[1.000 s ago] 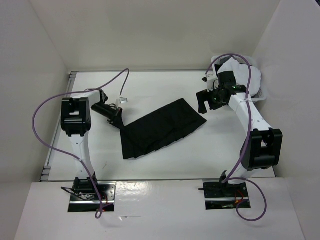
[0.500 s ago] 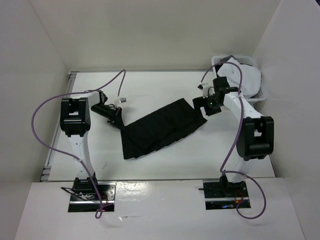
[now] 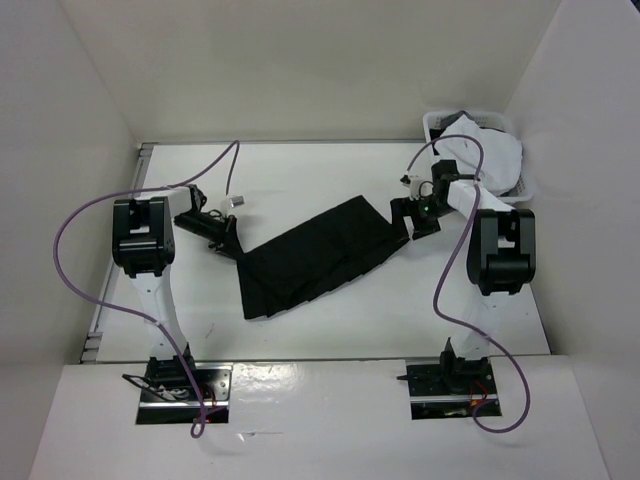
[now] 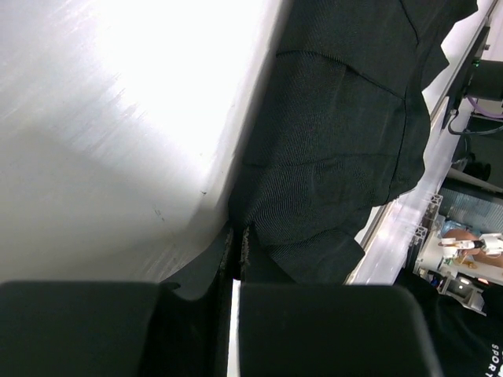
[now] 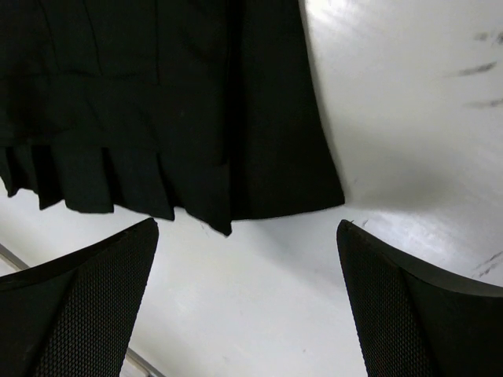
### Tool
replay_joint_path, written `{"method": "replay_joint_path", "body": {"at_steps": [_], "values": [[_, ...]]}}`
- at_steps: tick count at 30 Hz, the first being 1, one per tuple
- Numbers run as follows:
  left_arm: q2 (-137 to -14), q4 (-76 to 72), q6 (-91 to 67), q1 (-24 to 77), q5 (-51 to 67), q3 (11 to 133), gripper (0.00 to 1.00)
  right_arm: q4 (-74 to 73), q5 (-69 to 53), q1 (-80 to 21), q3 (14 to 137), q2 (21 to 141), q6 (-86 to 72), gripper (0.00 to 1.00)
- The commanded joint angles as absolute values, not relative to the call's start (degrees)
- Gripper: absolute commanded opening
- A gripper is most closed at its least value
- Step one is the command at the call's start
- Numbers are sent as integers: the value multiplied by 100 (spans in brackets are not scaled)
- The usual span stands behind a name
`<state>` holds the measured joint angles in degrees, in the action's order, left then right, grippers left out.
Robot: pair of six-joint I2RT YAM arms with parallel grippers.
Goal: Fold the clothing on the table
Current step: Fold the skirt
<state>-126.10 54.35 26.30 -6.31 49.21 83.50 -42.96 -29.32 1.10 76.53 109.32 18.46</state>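
Smooth white table (image 3: 330, 180), thin pleated black skirt (image 3: 320, 255) pinched in your left gripper (image 4: 238, 250), pinch half hidden, right gripper (image 5: 245, 228) spread above its corner.

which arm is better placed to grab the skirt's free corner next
Right. The right tool is open and hangs over a free corner of the skirt. The left tool is shut on the opposite end, so it looks busy holding that side.

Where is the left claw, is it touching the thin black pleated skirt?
Touching. In the left wrist view the left gripper, jaws shut, pinches the thin black pleated skirt at its edge.
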Motion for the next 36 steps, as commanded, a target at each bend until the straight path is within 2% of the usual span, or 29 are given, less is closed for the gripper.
{"method": "replay_joint_path", "body": {"at_steps": [1, 19, 22, 36], "values": [[-12604, 4878, 2821, -694, 4140, 8235, 0, -4087, -3287, 202, 8050, 11188, 2056, 98], [-12604, 4992, 2769, -642, 4034, 8350, 0, -4262, -3771, 378, 8947, 12339, 2355, 98], [-12604, 5045, 2708, -642, 3981, 8402, 0, -4176, -3771, 316, 8878, 12340, 2355, 95], [-12656, 5045, 2602, -589, 3981, 8561, 0, -4359, -4139, 36, 8693, 12287, 2461, 95]]}}
